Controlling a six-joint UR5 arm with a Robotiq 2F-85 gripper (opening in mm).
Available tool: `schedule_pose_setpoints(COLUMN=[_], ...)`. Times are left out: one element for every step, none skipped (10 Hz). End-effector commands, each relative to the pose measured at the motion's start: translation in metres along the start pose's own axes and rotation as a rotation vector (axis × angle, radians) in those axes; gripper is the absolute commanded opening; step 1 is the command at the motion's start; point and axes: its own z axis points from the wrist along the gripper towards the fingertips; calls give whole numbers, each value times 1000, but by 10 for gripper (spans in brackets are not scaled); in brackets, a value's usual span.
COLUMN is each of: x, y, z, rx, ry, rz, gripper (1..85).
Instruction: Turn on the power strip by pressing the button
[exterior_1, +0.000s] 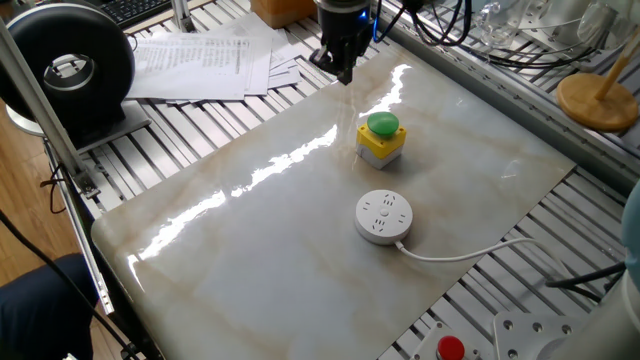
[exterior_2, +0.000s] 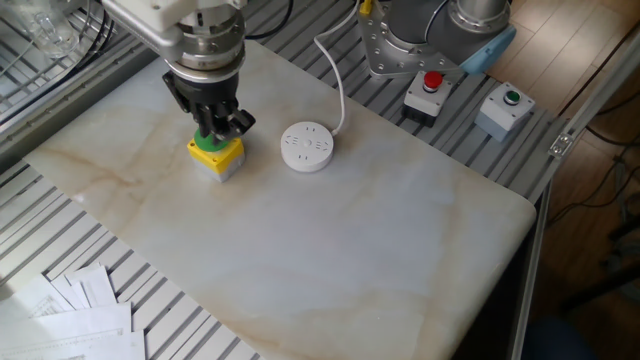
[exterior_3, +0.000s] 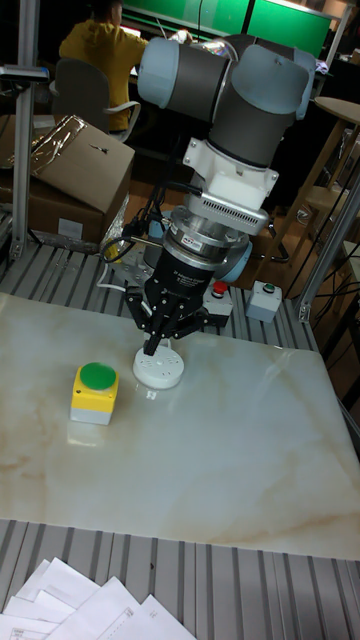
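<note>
Round white plastic power strip (exterior_1: 383, 216), corded.

We see a glossy pale marble-look tabletop (exterior_1: 300, 230) on a ribbed metal frame (exterior_1: 150, 150), with scattered printed papers (exterior_1: 200, 60), brown cardboard boxes (exterior_3: 75, 175), wooden flooring (exterior_2: 590, 170) and a person in yellow seated behind (exterior_3: 100, 50).
</note>
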Motion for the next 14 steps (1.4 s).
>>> schedule_pose_setpoints(x=[4, 11, 21, 24, 27, 29, 29, 28, 26, 24, 22, 21, 18, 19], y=[-3, -2, 2, 6, 8, 11, 9, 5, 2, 1, -1, -4, -6, -5], z=[-1, 1, 6, 10, 11, 12, 10, 8, 7, 5, 3, 2, 2, 2], rx=[0, 9, 15, 11, 10, 7, 14, 14, 10, 5, 8, 18, 26, 25], ry=[13, 12, -7, -32, -36, -38, -35, -28, -30, -29, -24, -26, -36, -34], rz=[-30, -29, -20, -10, -3, 6, -2, -14, -26, -37, -45, -50, -61, -95], gripper=[10, 10, 10, 10, 10, 10, 10, 10, 10, 10, 10, 10, 10, 10])
